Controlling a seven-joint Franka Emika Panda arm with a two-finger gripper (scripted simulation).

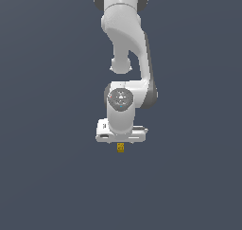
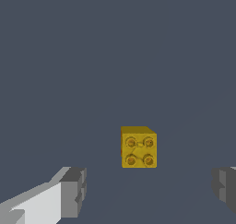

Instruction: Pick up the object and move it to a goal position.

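Note:
The object (image 2: 138, 147) is a small yellow-orange cube with several round studs on its upper face, lying on the dark grey floor. In the exterior view the object (image 1: 120, 147) peeks out just under the white hand of the arm. My gripper (image 2: 150, 191) hangs above the cube, open, with one grey fingertip (image 2: 73, 191) on one side and the other at the frame edge, both clear of the cube. In the exterior view the gripper (image 1: 121, 141) is mostly hidden behind the white hand, whose fingers do not show.
The white arm (image 1: 126, 44) reaches down from the top of the exterior view. A flat, uniform dark grey floor (image 1: 47, 177) surrounds it. No goal marker shows.

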